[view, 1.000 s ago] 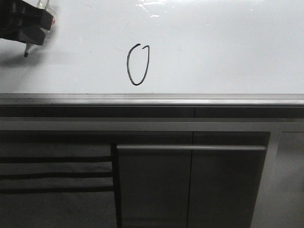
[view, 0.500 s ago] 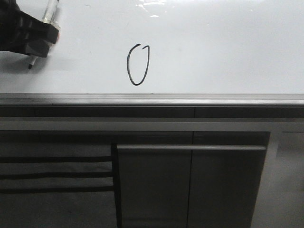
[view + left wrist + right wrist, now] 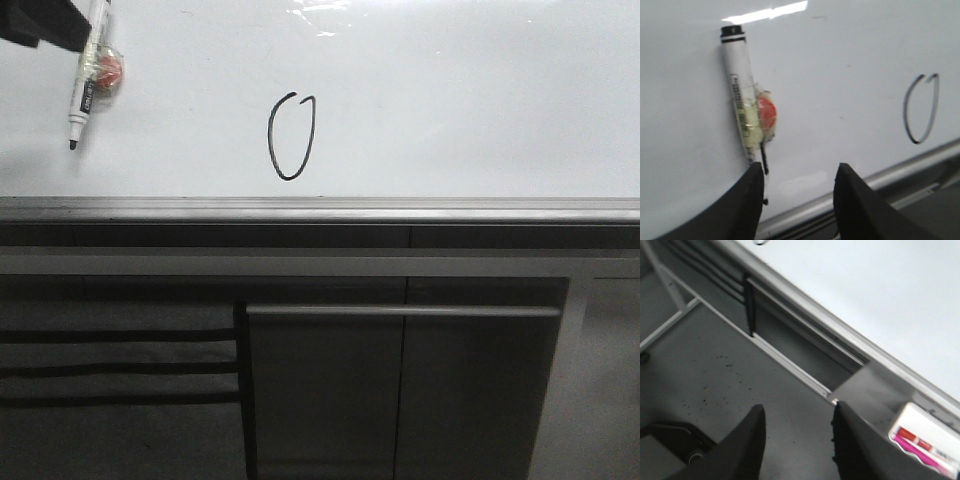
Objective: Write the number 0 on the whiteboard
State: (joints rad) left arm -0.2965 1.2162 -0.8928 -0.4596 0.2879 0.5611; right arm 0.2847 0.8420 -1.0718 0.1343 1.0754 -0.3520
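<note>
The whiteboard (image 3: 450,100) is glossy, smooth white, glare at twelve o'clock, its rim (image 3: 320,208) brushed grey metal. The marker pen (image 3: 742,107) looks plastic, wrapped in clear tape.

Below the board's edge you face dark grey cabinet panels (image 3: 400,390), with a long horizontal grey metal bar handle (image 3: 400,311) across the middle one. To their left you see black horizontal slats (image 3: 115,368) stacked one above another. From the right wrist view you look down on a grey speckled floor (image 3: 740,390), a pale metal frame leg (image 3: 670,322) and a small white box with red and pink print (image 3: 925,437). Overhead light glares on the glossy surface above.
</note>
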